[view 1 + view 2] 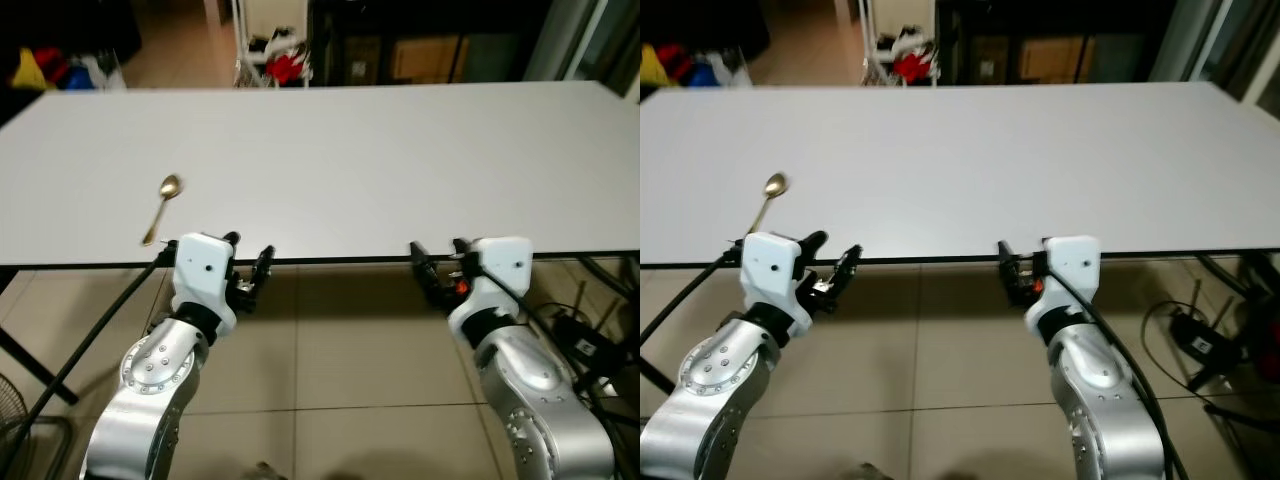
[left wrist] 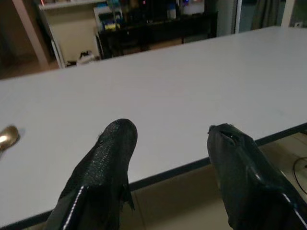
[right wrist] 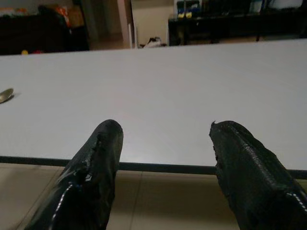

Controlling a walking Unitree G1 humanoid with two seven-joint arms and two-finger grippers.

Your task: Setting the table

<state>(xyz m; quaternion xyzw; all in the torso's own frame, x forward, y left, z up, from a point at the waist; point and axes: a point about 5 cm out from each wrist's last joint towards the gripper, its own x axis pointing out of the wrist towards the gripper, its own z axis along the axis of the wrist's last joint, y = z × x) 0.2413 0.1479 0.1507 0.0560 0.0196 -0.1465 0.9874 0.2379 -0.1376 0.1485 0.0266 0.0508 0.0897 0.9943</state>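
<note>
The gold spoon (image 1: 162, 207) lies flat on the white table (image 1: 400, 170) — light, stiff, probably slippery. Best pinched across its thin handle; the left tool (image 1: 247, 262) and right tool (image 1: 437, 262) both hang open and empty at the table's near edge.

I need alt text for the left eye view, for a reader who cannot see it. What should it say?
A gold spoon lies alone near the front left edge of a wide white table. Just below that edge, the left gripper and the right gripper are held with jaws open and nothing in them, above a tiled floor.
</note>
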